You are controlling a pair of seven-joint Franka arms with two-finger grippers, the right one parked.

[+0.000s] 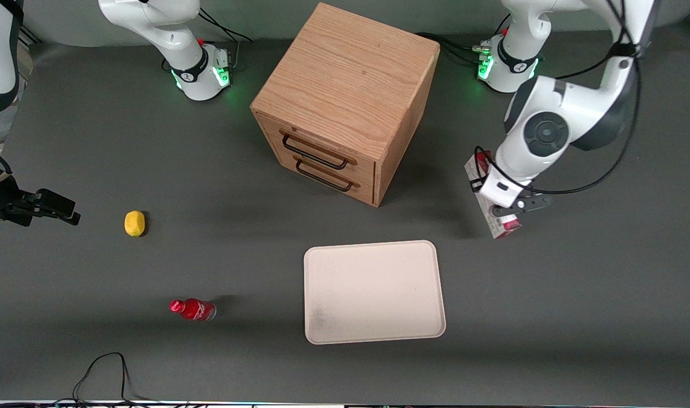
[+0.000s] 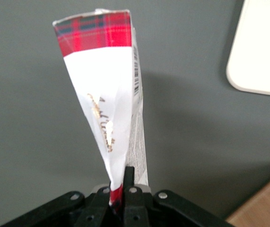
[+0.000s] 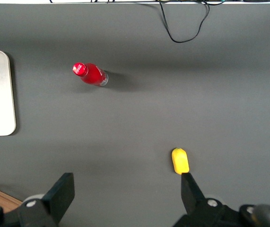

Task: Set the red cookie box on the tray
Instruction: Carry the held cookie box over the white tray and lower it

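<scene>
My left gripper (image 1: 512,208) is shut on the red cookie box (image 1: 506,226), pinching one end of it between the fingers. In the left wrist view the red cookie box (image 2: 108,94) stretches away from the gripper (image 2: 120,187), white with a red tartan end and a barcode side. Its shadow falls on the mat apart from it. The cream tray (image 1: 373,294) lies flat with nothing on it, nearer the front camera than the box and more toward the table's middle. A corner of the tray (image 2: 262,47) shows in the wrist view.
A wooden drawer cabinet (image 1: 345,96) stands beside the gripper, its corner (image 2: 262,213) close by. A small red bottle (image 1: 193,309) and a yellow lemon (image 1: 134,222) lie toward the parked arm's end. A black cable (image 1: 104,374) loops at the table's front edge.
</scene>
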